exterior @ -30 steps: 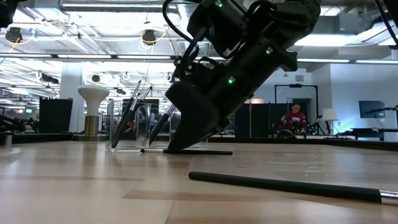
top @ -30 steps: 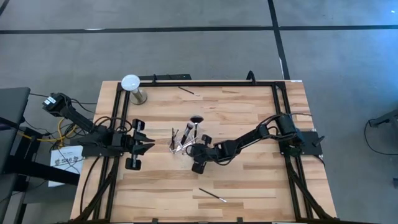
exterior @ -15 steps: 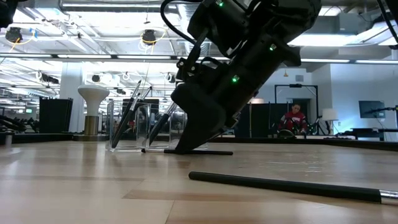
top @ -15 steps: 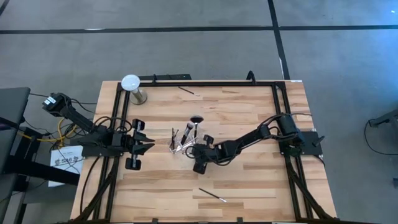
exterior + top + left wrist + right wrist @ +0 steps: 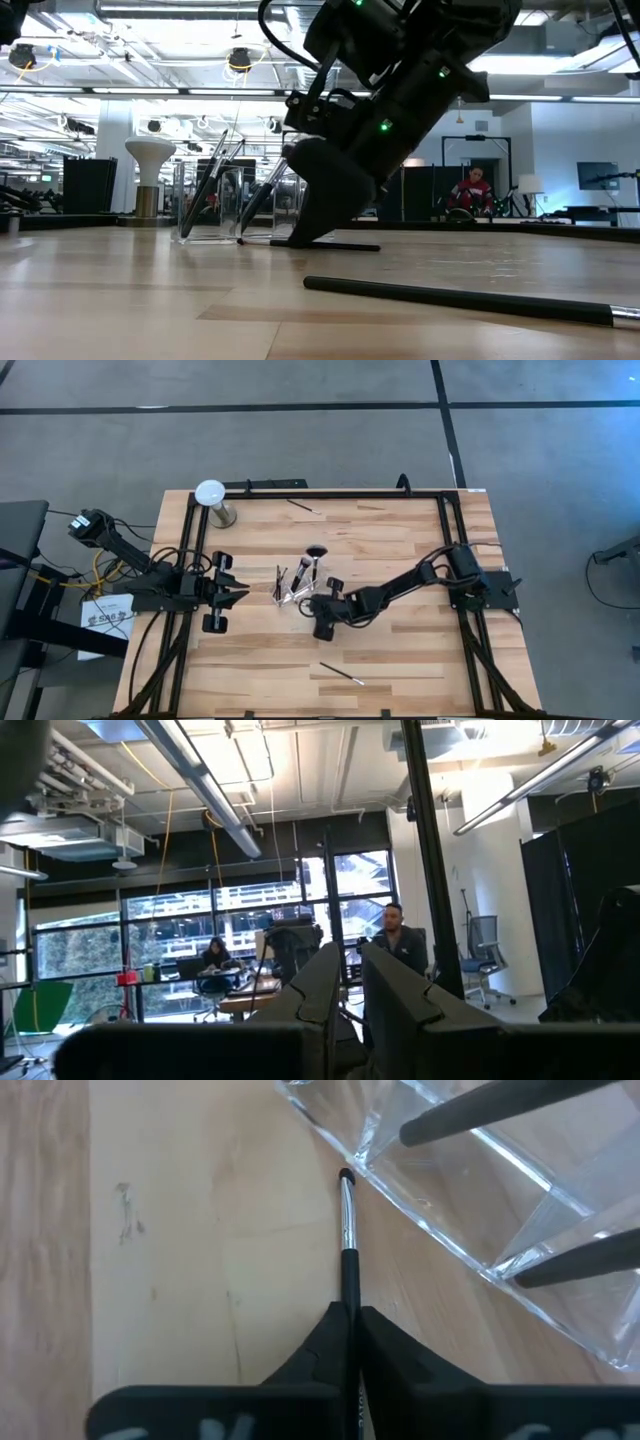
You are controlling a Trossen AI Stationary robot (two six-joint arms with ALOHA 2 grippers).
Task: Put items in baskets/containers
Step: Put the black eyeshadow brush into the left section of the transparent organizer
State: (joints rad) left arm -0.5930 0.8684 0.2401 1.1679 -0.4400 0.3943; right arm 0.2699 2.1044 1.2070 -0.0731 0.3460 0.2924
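A clear cup [image 5: 293,590] [image 5: 214,205] stands mid-table with several dark-handled brushes leaning in it; one has a wide black fan head [image 5: 316,551]. My right gripper [image 5: 314,604] [image 5: 300,238] is beside the cup on its right, slanting down to the table and shut on a thin black brush [image 5: 347,1230]. The brush's small tip [image 5: 345,1177] lies by the cup's base [image 5: 450,1230]. Another brush [image 5: 341,674] [image 5: 460,298] lies on the near part of the table. One more brush [image 5: 302,506] lies near the far edge. My left gripper [image 5: 237,593], slightly open, waits left of the cup. My right gripper pinches the thin brush by its black handle [image 5: 350,1285], behind the silver ferrule, between the two fingers. The fingers slant down from the table's right. The brush runs on forward past the fingertips and lies level on the table [image 5: 340,245], its tip toward the cup.
A white-domed stand [image 5: 212,499] [image 5: 150,170] is at the far left corner. A black frame rail [image 5: 330,493] runs round the tabletop. Bare wood lies to the right and near side of the cup. People sit in the room beyond the table.
My right gripper has shifted slightly toward the table's right and tipped a bit steeper, closing. The brush it holds has slid along the table with it, so its tip has drawn a little away from the cup.
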